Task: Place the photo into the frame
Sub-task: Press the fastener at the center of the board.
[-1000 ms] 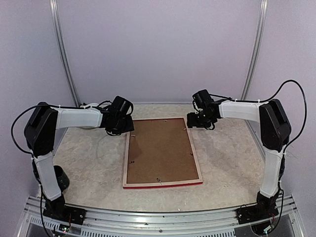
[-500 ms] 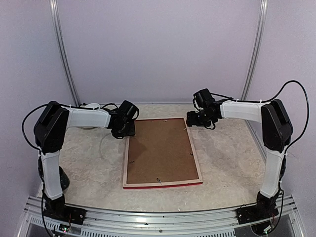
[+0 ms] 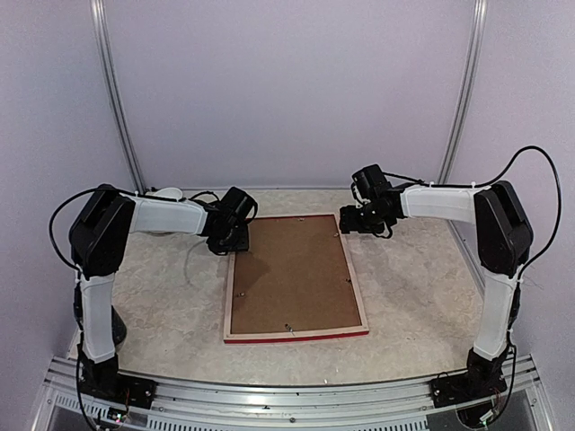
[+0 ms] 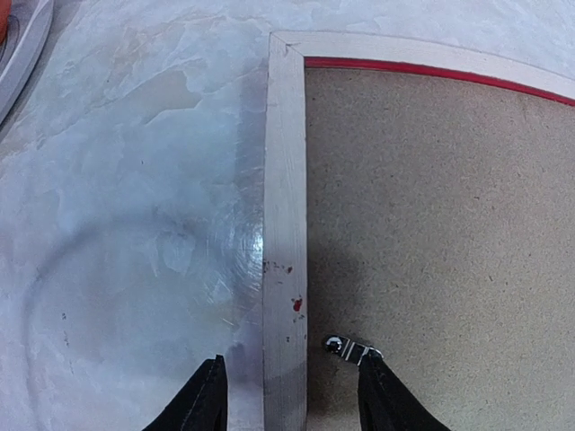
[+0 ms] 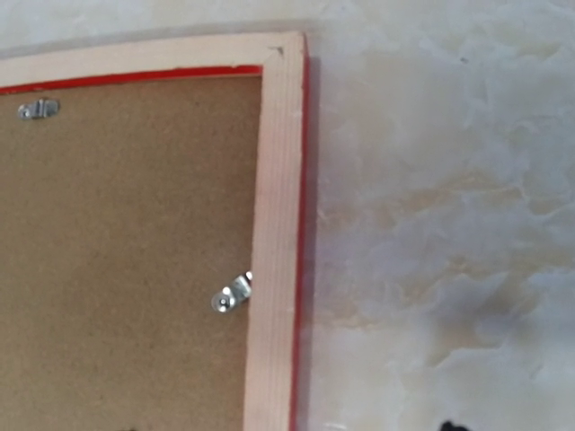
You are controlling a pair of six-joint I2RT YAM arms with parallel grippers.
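White-shelled arms [image 3: 166, 215], black joints [image 3: 501, 224], looping black cables [image 3: 530, 148], black-fingered left hand [image 4: 289, 382].

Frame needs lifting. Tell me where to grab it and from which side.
Grip the frame by its left rail near the far corner, from above: one finger outside over the table, one inside over the backing board. It lies flat, face down, so that raised rail is likely the only pinchable part. The left gripper straddles it, open.
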